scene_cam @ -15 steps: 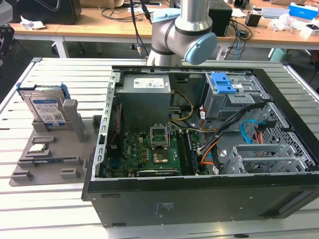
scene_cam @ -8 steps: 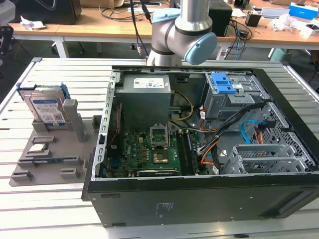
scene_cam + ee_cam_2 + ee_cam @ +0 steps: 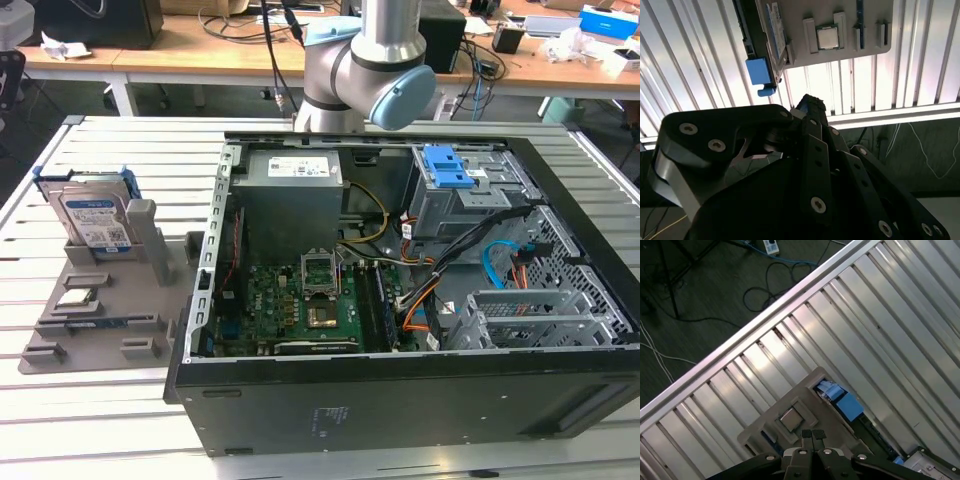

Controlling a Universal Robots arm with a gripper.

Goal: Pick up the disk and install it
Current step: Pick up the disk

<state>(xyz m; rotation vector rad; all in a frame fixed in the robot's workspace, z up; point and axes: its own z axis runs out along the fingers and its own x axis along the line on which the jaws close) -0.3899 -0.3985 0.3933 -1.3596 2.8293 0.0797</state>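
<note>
The gripper (image 3: 813, 434), jaws closed together and empty, hangs well clear of the disk (image 3: 95, 215), which stands on edge in its grey holder (image 3: 110, 295).

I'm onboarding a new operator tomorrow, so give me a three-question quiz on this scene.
1. True or false: the disk already sits in the drive cage of the open computer case.
2. Which also lies on the grey holder? A) processor chip B) screwdriver C) fan
3. Fill in: the disk stands ____ in the grey holder, at the exterior view's left.
Key: 1 false; 2 A; 3 upright.
</note>
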